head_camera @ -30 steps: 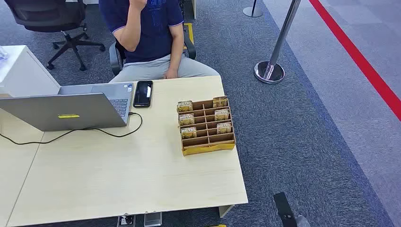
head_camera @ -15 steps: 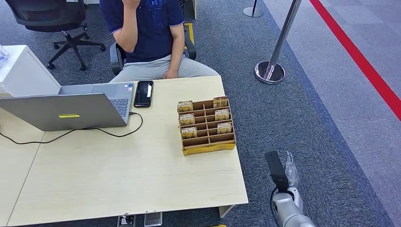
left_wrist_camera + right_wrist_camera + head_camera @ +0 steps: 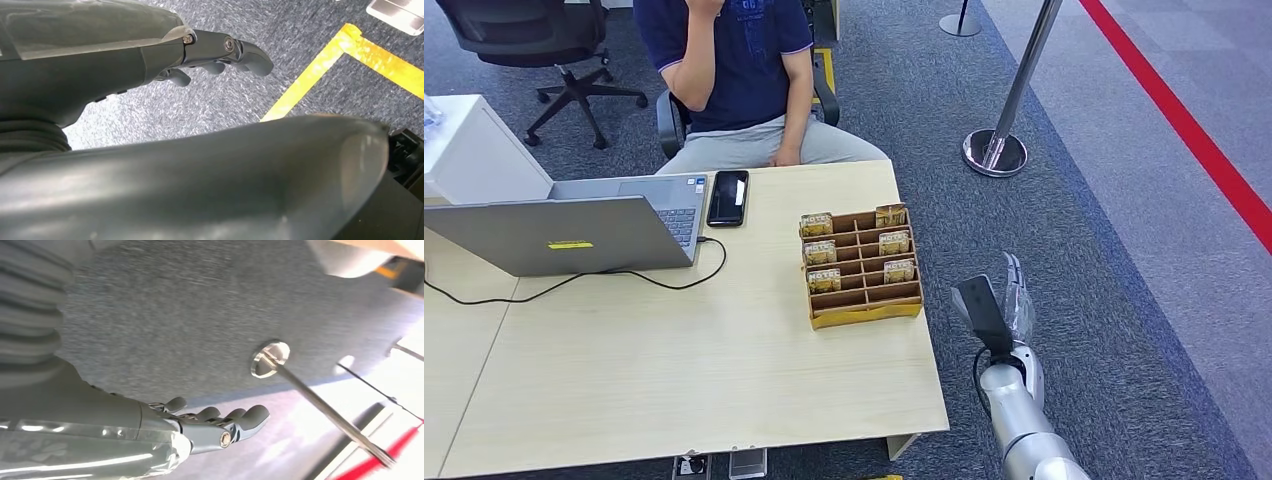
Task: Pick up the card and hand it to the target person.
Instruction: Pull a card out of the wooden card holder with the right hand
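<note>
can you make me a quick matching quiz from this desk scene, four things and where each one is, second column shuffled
Column 1
1. phone
2. laptop
3. card holder
4. right hand

Column 2
A. off the table's right edge, above the carpet
B. near the table's right side, cards standing in its slots
C. left part of the table, lid open
D. far table edge, just in front of the seated person

Pairs: 1-D, 2-C, 3-B, 4-A

Silver right arm [image 3: 1022,425], dark hand [image 3: 996,300], black cable.
</note>
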Robot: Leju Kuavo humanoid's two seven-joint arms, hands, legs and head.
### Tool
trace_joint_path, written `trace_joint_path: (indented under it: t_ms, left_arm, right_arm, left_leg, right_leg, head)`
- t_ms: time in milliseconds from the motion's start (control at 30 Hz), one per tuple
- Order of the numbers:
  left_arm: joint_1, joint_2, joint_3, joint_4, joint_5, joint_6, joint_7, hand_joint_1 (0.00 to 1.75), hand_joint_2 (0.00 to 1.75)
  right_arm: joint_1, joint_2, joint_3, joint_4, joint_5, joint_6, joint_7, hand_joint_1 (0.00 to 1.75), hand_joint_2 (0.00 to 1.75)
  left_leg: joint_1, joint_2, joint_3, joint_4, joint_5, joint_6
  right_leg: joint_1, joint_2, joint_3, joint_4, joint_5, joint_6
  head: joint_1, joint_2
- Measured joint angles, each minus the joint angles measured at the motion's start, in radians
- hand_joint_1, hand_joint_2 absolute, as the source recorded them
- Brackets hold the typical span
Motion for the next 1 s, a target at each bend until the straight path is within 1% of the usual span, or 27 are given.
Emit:
trace_joint_path:
  t_ms: [333,400,433,467,533,567,633,733,800,867,933,1000]
  left_arm:
    - [0.003,0.0,0.0,0.001,0.003,0.005,-0.019,0.0,0.0]
    - [0.003,0.0,0.0,0.001,0.003,0.006,-0.021,0.0,0.0]
    - [0.003,0.0,0.0,0.001,0.003,0.006,-0.021,0.0,0.0]
    - [0.003,0.0,0.0,0.001,0.003,0.006,-0.021,0.0,0.0]
    - [0.003,0.0,0.0,0.001,0.003,0.006,-0.021,0.0,0.0]
    - [0.003,0.0,0.0,0.001,0.003,0.006,-0.021,0.0,0.0]
    - [0.003,0.0,0.0,0.001,0.003,0.004,-0.021,0.0,0.0]
    - [0.004,0.0,0.0,0.001,0.003,0.002,-0.021,0.0,0.0]
    - [0.005,0.0,0.0,0.001,0.003,0.002,-0.021,0.0,0.0]
    - [0.005,0.0,0.0,0.001,0.007,0.001,-0.022,0.0,0.0]
    - [0.005,0.0,0.001,0.001,0.015,-0.001,-0.024,0.0,0.0]
    - [0.005,0.0,0.002,0.001,0.022,-0.002,-0.028,0.0,0.0]
  right_arm:
    - [0.08,0.001,0.154,-0.297,-0.039,0.022,0.015,0.01,1.75]
    - [0.096,0.001,0.175,-0.345,-0.04,0.025,0.014,0.17,1.75]
    - [0.103,0.001,0.185,-0.367,-0.04,0.028,0.012,0.41,1.75]
    - [0.111,0.001,0.195,-0.387,-0.041,0.032,0.011,0.82,1.75]
    - [0.122,0.001,0.213,-0.421,-0.043,0.043,0.008,1.52,1.75]
    - [0.127,0.001,0.222,-0.435,-0.044,0.049,0.007,1.72,1.75]
    - [0.134,0.0,0.239,-0.458,-0.048,0.063,0.005,1.75,1.75]
    - [0.144,-0.003,0.264,-0.481,-0.05,0.081,0.005,1.75,1.75]
    - [0.15,-0.005,0.277,-0.492,-0.049,0.085,0.006,1.6,1.75]
    - [0.155,-0.007,0.288,-0.5,-0.04,0.085,0.009,0.91,1.75]
    - [0.158,-0.009,0.301,-0.504,-0.023,0.086,0.021,0.33,1.75]
    - [0.159,-0.013,0.315,-0.505,0.01,0.082,0.042,0.33,1.75]
  left_leg:
    - [0.0,0.0,0.0,0.0,0.0,0.0]
    - [0.0,0.0,0.0,0.0,0.0,0.0]
    - [0.0,0.0,0.0,0.0,0.0,0.0]
    - [0.0,0.0,0.0,0.0,0.0,0.0]
    - [0.0,0.0,0.0,0.0,0.0,0.0]
    - [0.0,0.0,0.0,0.0,0.0,0.0]
    - [0.0,0.0,0.0,0.0,0.0,0.0]
    - [0.0,0.0,0.0,0.0,0.0,0.0]
    - [0.0,0.0,0.0,0.0,0.0,0.0]
    - [0.0,0.0,0.0,0.0,0.0,0.0]
    - [0.0,0.0,0.0,0.0,0.0,0.0]
    - [0.0,0.0,0.0,0.0,0.0,0.0]
  right_leg:
    - [0.0,0.0,0.0,0.0,0.0,0.0]
    - [0.0,0.0,0.0,0.0,0.0,0.0]
    - [0.0,0.0,0.0,0.0,0.0,0.0]
    - [0.0,0.0,0.0,0.0,0.0,0.0]
    - [0.0,0.0,0.0,0.0,0.0,0.0]
    - [0.0,0.0,0.0,0.0,0.0,0.0]
    - [0.0,0.0,0.0,0.0,0.0,0.0]
    - [0.0,0.0,0.0,0.0,0.0,0.0]
    - [0.0,0.0,0.0,0.0,0.0,0.0]
    - [0.0,0.0,0.0,0.0,0.0,0.0]
    - [0.0,0.0,0.0,0.0,0.0,0.0]
    - [0.0,0.0,0.0,0.0,0.0,0.0]
  head:
    - [0.0,0.0]
    - [0.0,0.0]
    - [0.0,0.0]
    - [0.0,0.0]
    - [0.0,0.0]
    - [0.0,0.0]
    - [0.001,0.0]
    - [0.0,0.0]
    - [0.0,0.0]
    - [0.0,0.0]
    - [0.0,0.0]
    - [0.0,0.0]
